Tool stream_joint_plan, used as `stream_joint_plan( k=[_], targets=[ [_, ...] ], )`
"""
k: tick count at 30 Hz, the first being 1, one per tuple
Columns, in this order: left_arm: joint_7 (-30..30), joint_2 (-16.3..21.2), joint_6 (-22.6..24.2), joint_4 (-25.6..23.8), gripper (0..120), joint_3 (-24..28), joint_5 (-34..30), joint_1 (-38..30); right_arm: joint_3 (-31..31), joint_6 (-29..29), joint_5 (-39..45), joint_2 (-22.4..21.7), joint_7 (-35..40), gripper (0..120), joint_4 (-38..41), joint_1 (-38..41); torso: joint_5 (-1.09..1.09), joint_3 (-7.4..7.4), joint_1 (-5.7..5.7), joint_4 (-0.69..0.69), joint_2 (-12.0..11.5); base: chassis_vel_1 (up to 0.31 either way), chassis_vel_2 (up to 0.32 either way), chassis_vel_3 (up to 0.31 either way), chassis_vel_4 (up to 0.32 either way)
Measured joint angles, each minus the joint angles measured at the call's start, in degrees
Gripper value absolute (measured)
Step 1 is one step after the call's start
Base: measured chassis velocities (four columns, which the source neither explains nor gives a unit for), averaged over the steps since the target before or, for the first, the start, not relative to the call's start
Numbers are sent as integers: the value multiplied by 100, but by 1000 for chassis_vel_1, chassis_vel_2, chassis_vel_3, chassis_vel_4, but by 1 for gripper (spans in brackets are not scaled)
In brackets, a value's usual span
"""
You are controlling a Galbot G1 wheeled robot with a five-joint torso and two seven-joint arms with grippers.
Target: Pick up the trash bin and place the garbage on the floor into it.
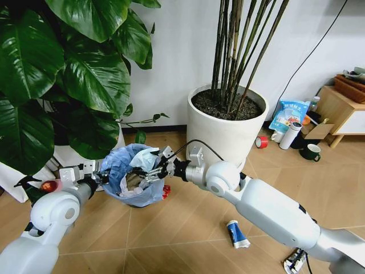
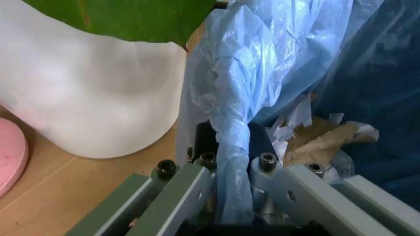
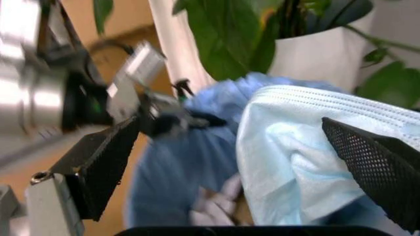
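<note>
Blue crinkly bag lines the bin, which stands on the floor in front of a big white pot. The left gripper is pinched tight on the bin's rim and bag, right between its fingers. The right gripper is just over the bin's mouth, fingers spread wide, with a light-blue face mask lying between them. Paper wads sit inside the bin. A blue-white wrapper lies on the floor, below the right arm.
</note>
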Motion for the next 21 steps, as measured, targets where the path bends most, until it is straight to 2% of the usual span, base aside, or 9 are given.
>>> stream_joint_plan(
  k=[3,5,6,9,18,21],
  targets=[
    [0,0,-7,-12,0,1,2,10,-55,-65,378,118,95,100,-31,44,1,0,0,1,0,0,0,0,0],
    [-1,1,-18,-38,0,-2,4,39,-115,-264,1223,325,454,100,-47,96,0,0,0,2,0,0,0,0,0],
    [-1,1,-18,-38,0,-2,4,39,-115,-264,1223,325,454,100,-47,96,0,0,0,2,0,0,0,0,0],
    [-1,2,-35,-75,0,-25,12,81,-111,-521,2383,575,1120,100,-19,111,0,0,0,2,0,0,0,0,0],
    [-2,-20,-64,-117,0,-32,42,140,25,-718,2740,603,1514,100,-80,110,-1,0,0,0,0,0,0,0,0],
    [-1,-26,-82,-152,0,-33,56,191,63,-577,1769,512,1182,100,-289,86,0,0,0,0,0,0,0,0,0]
  ],
)
